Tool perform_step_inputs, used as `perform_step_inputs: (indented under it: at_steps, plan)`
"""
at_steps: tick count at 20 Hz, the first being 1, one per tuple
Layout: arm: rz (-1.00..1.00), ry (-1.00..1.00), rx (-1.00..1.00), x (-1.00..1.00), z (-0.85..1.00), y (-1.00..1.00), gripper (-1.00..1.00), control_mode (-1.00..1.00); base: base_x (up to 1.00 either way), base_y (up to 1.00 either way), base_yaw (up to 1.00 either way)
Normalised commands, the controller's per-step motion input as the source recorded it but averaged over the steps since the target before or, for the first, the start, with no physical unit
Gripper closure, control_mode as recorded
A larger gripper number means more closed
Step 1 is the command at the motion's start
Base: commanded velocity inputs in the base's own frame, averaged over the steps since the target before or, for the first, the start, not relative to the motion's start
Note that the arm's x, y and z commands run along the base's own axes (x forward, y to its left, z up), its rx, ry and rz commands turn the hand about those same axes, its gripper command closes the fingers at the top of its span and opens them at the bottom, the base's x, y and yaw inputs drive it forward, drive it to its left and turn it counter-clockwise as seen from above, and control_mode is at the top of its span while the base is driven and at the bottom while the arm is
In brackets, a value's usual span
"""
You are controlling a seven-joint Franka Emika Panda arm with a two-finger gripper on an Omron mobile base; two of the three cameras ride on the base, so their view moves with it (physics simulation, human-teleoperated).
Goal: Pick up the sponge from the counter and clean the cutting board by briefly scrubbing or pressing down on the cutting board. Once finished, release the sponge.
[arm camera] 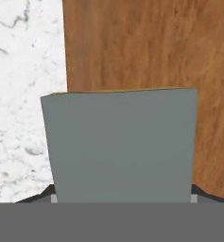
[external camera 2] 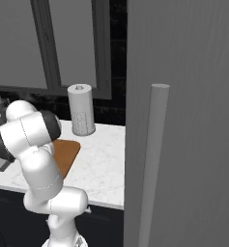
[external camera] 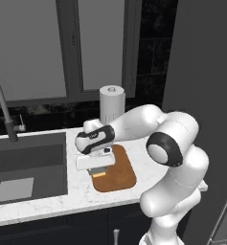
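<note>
The arm reached forward and down from the base, with the gripper (external camera: 96, 171) low over the near-left part of the cutting board (external camera: 120, 172). In the left base view the hand's white body hid most of the fingers, and a small dark-and-yellow shape showed just beneath it, against the board's left edge.

The hand view was taken close in. The sponge (arm camera: 120, 146) lay directly ahead of the fingers, its grey scouring face toward the camera and a thin yellow line along its far edge. It sat mostly over the brown wood of the board (arm camera: 146, 47), with its left part reaching over the board's edge toward the white marble counter (arm camera: 23, 71). The dark fingertips (arm camera: 204, 194) showed just at either side of the sponge's near corners, so the jaws appeared closed against it. Contact between sponge and board could not be confirmed from this angle.

The board lay on the counter (external camera: 48, 201) right of the dark sink basin (external camera: 33, 162), in which rested a light-grey flat rectangle (external camera: 14, 189). A paper towel roll (external camera: 111, 103) stood upright behind the board, near the back wall. A faucet (external camera: 2, 107) arched over the sink at far left.
</note>
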Motion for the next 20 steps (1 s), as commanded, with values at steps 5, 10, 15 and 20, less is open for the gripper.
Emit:
perform_step_inputs:
  at_steps: [5,10,15,20]
  plan:
    - [0.0,-0.02,0.0,-0.71,-0.08,-0.03,1.0,-1.0,0.0,0.0,0.0]
    - [0.0,0.0,0.0,-0.31,-0.19,-0.09,1.0,-1.0,0.0,0.0,0.0]
    - [0.0,0.05,0.0,0.09,-0.24,-0.48,1.0,-1.0,0.0,0.0,0.0]
    - [0.01,0.01,-0.01,0.1,-0.31,-0.65,1.0,-1.0,0.0,0.0,0.0]
